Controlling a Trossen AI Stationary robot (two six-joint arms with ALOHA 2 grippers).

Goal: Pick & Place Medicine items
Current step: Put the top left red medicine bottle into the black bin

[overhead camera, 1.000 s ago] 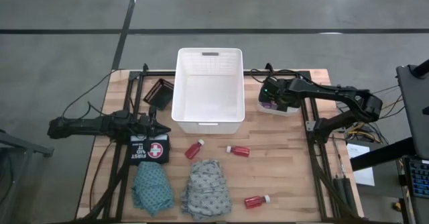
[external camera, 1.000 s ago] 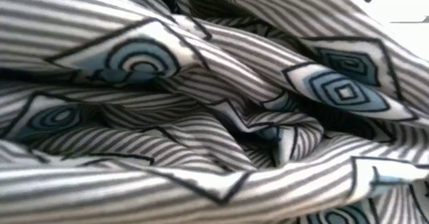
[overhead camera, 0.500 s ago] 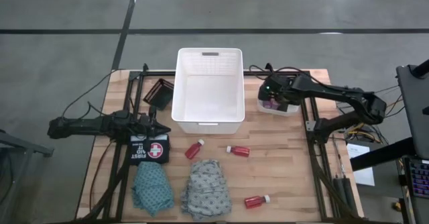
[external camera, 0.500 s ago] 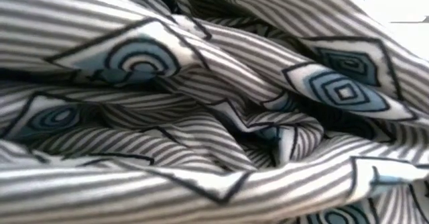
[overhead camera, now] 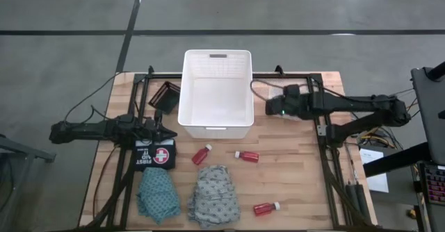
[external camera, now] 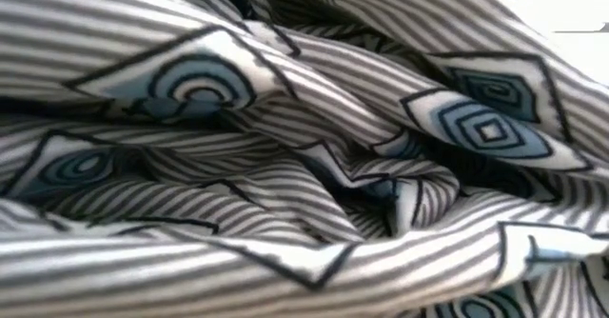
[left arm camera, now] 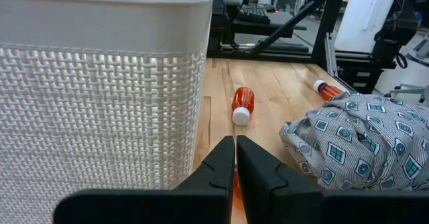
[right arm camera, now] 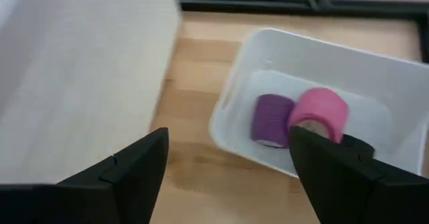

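Since a second ago your right arm has swung flatter and pulled back off the small clear tray (right arm camera: 315,70); the right gripper (overhead camera: 272,108) now sits just right of the white basket (overhead camera: 216,126), between basket and tray, fingers spread wide and empty. Nothing else has budged.

Going left to right around that basket: your left gripper (overhead camera: 161,128) waits off its left front corner over the first aid pouch (overhead camera: 156,155), fingers pinched together on nothing. In front of the basket lie the teal cloth (overhead camera: 157,193), the grey cloth (overhead camera: 214,196) and three red bottles (overhead camera: 201,154). The purple roll (right arm camera: 271,119) and pink roll (right arm camera: 320,111) sit in the tray to the basket's right.

Honestly, the basket looks empty, so I'd say pretty much everything's left to do.
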